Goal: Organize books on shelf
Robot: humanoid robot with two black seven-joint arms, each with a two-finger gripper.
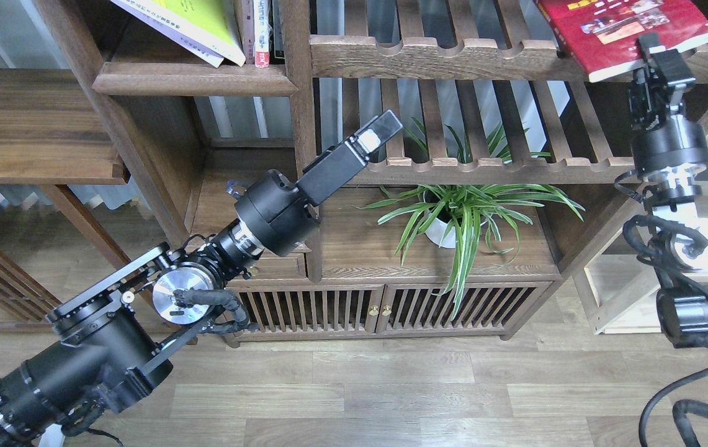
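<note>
The dark red book (614, 28) lies tilted over the top slatted shelf's front rail at the upper right. My right gripper (664, 61) is shut on the middle of its lower edge from below. The yellow-green book (208, 18) leans on top of the white/pale lilac book (164, 31) on the solid-plank shelf (192, 79) at the upper left. My left gripper (383, 128) is shut and empty. It points up and to the right in front of the lower slatted shelf, apart from all books.
Narrow upright books with pink-and-white spines (260, 31) stand beside the leaning books. Two slatted shelves (453, 56) with scalloped rails span the middle. A potted spider plant (459, 214) stands on the cabinet top (360, 248). A bookcase post (298, 124) rises between the sections.
</note>
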